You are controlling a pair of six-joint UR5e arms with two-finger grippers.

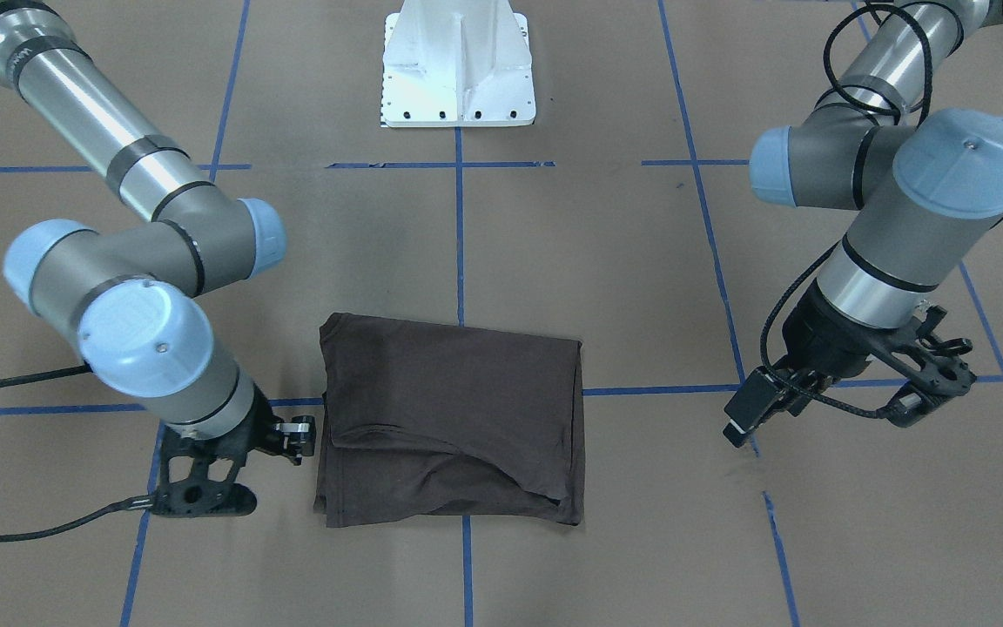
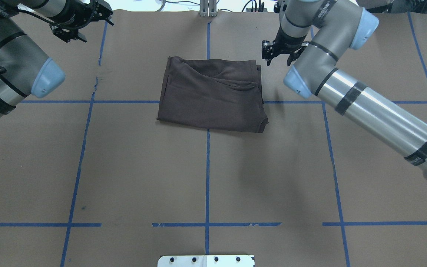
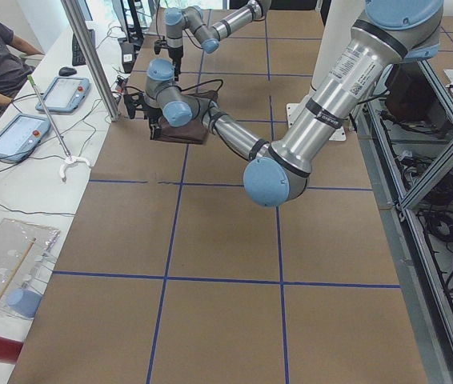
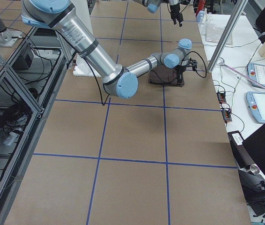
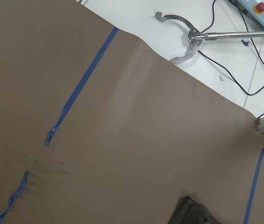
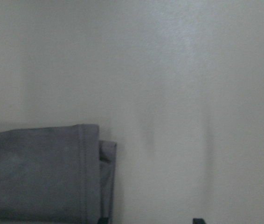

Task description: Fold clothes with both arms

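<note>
Overhead exterior view, I see the folded T-shirt (image 2: pixel 211 98) flat on the table (image 2: pixel 124 167) across the centre tape line (image 2: pixel 207 174), right gripper (image 2: pixel 279 55) just beside it, jaws spread, left gripper (image 2: pixel 83 27) well apart, spread I cannot tell.

The T-shirt (image 1: pixel 454 409) is plain dark grey-brown. The brown desk (image 1: pixel 623 279) bears a grid of blue lines (image 1: pixel 460 226). The left arm (image 1: pixel 880 252) and right arm (image 1: pixel 75 96) are silver-grey, capped light blue.

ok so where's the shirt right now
Overhead view: the shirt lies folded on the table, astride the centre tape line, far side, with the right end effector just off its right edge.
</note>
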